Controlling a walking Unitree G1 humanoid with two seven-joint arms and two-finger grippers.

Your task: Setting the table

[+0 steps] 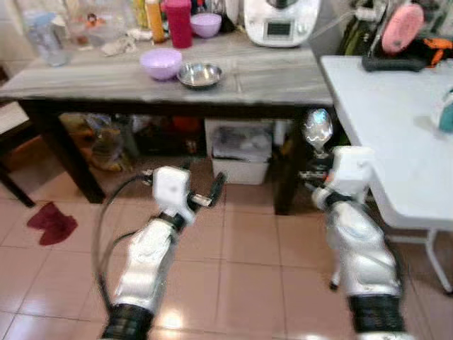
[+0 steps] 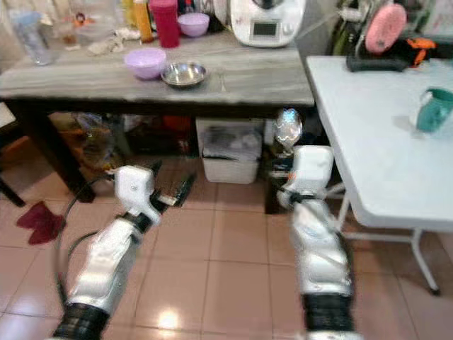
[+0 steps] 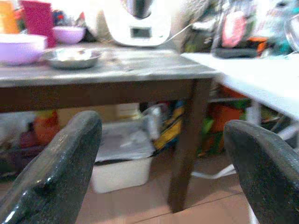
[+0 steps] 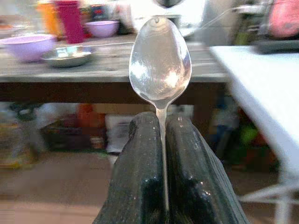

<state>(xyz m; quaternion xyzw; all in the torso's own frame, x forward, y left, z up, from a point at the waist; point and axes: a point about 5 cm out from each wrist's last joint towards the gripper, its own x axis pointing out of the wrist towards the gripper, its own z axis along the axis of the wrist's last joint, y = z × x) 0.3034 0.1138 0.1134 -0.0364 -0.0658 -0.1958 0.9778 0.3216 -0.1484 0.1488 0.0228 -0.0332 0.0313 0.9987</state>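
My right gripper [image 1: 316,164] is shut on the thin handle of a shiny metal spoon [image 1: 317,129], whose bowl [image 4: 160,63] stands upright above the black fingers [image 4: 140,154]. It hangs over the tiled floor, in front of the dark table's right leg and just left of the white table [image 1: 396,134]. Out in front at the left, my left gripper [image 1: 205,193] is open with nothing between its fingers [image 3: 65,168]. On the grey-topped dark table [image 1: 85,81] sit a lilac bowl [image 1: 161,62] and a small steel bowl [image 1: 199,74].
A white kitchen machine [image 1: 281,21], a red cup [image 1: 178,21] and a second lilac bowl [image 1: 206,24] stand at the table's back. Bins and bags [image 1: 241,149] lie under it. A red cloth [image 1: 51,223] lies on the floor at left. A teal jug [image 2: 433,108] sits on the white table.
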